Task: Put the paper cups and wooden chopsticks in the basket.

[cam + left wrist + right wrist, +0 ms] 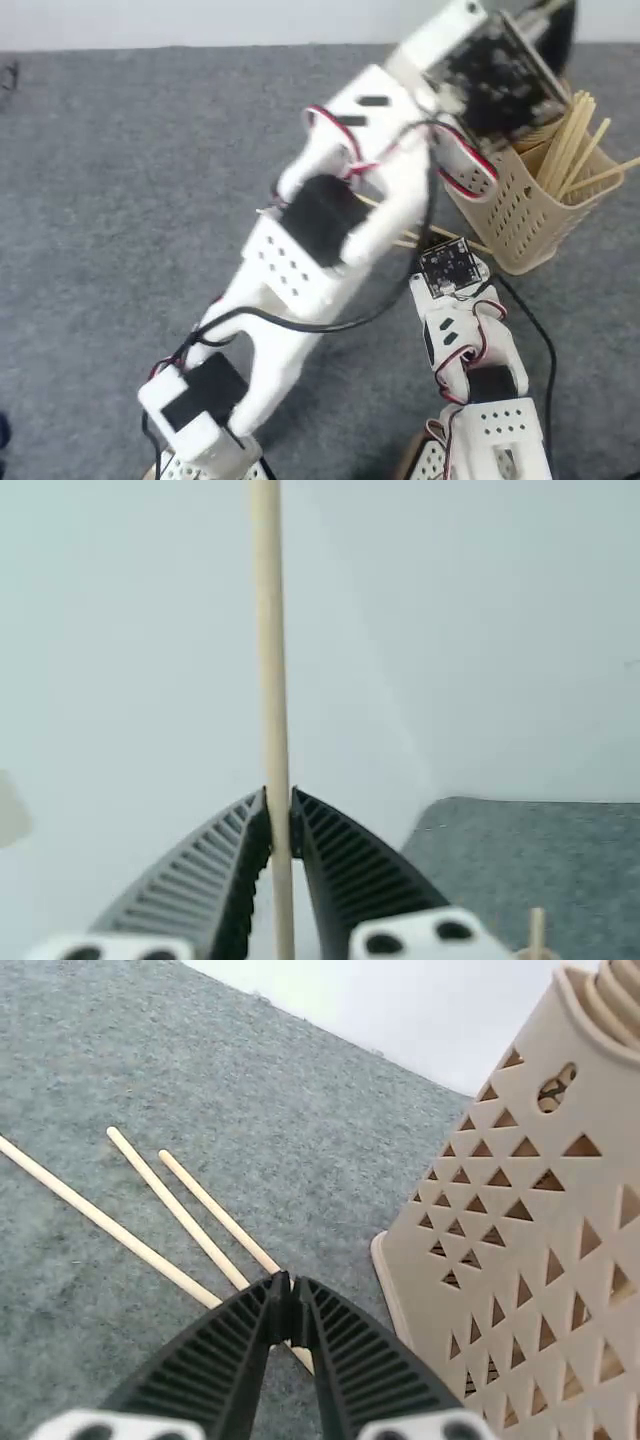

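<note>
My left gripper (280, 802) is shut on a wooden chopstick (268, 630) that stands upright between its fingers. In the high view that arm (330, 230) stretches up over the beige basket (520, 215). Several chopsticks (572, 140) stick out of the basket. My right gripper (290, 1295) is shut with nothing between its fingers. It hangs low over three chopsticks (185, 1220) lying on the grey carpet, beside the basket's perforated wall (520, 1260). Ends of the loose chopsticks (405, 240) show under the left arm.
The grey carpet (120, 200) spreads open to the left of the arms. The right arm's base and cables (480, 370) sit at the bottom right. A white wall runs behind the table.
</note>
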